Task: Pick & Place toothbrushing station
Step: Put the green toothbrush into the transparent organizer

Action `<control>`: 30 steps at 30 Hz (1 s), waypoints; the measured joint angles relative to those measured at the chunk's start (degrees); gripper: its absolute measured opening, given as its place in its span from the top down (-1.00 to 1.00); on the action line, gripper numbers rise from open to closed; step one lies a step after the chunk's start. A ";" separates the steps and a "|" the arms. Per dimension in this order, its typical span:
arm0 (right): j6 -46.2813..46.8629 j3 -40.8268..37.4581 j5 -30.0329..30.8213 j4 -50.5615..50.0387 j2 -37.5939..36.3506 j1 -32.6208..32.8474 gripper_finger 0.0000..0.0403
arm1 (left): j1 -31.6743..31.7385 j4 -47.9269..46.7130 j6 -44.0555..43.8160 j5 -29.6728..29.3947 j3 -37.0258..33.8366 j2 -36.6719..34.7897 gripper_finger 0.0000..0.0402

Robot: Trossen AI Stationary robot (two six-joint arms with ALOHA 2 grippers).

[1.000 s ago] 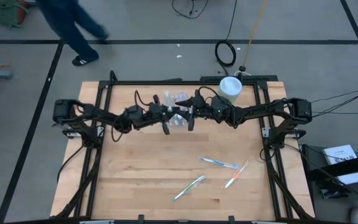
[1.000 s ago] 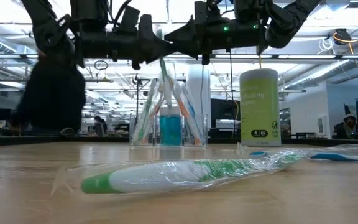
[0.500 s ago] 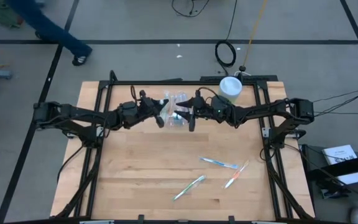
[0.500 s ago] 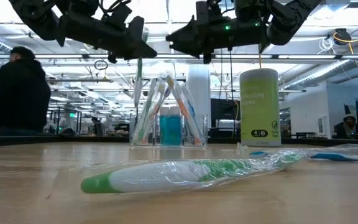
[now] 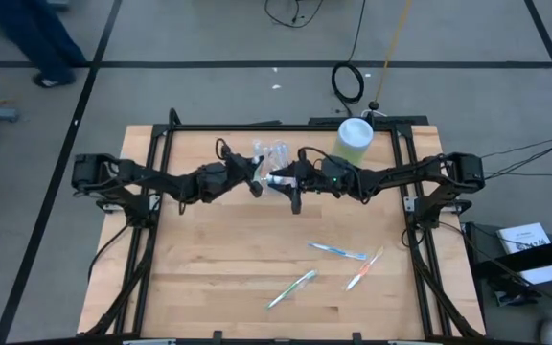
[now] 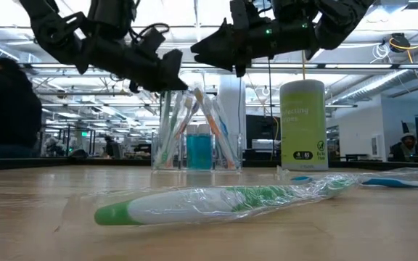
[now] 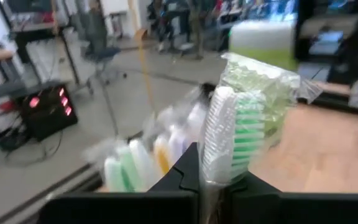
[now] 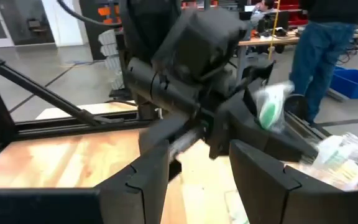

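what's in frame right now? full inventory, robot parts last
clear container: 1, clear plastic, far middle of the table, holding upright wrapped toothbrushes and a teal-blue tube
wrapped toothbrush: 1, green and white, pinched in the left end effector by the container
loose wrapped toothbrushes: 3, near right part of the table; green, blue, pink-orange
canister: 1, pale green with a white lid, far right edge of the table
table: 1, light wood
person: 1, dark top, in the room beyond the table
left end effector: shut on the wrapped toothbrush
right end effector: open, beside the container, holding nothing
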 joint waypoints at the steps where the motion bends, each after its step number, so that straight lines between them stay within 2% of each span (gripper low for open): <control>1: 0.00 0.00 0.01 0.24 0.00 -0.04 0.20 | 0.00 -0.92 -1.05 -0.80 0.00 0.41 0.98; 8: 0.00 0.00 0.01 -1.33 -0.02 -0.04 0.20 | 0.00 -12.16 -3.77 -4.03 0.02 -0.43 0.88; 14: 0.88 0.00 -0.01 -1.37 -0.02 -0.02 0.21 | 0.00 -13.72 -7.65 -1.12 0.02 -0.41 0.84; 23: 5.58 0.00 -0.02 -1.62 -0.02 0.00 0.21 | 0.09 -14.53 -3.86 -1.91 0.00 -0.41 0.83; 26: 5.61 0.00 -0.02 -1.81 -0.02 0.00 0.22 | 0.85 -15.02 -3.82 -1.85 0.02 -0.41 0.75; 30: 5.60 0.00 -0.03 -1.79 -0.02 0.35 0.23 | 2.54 -15.46 -3.73 -0.02 0.02 -0.41 0.52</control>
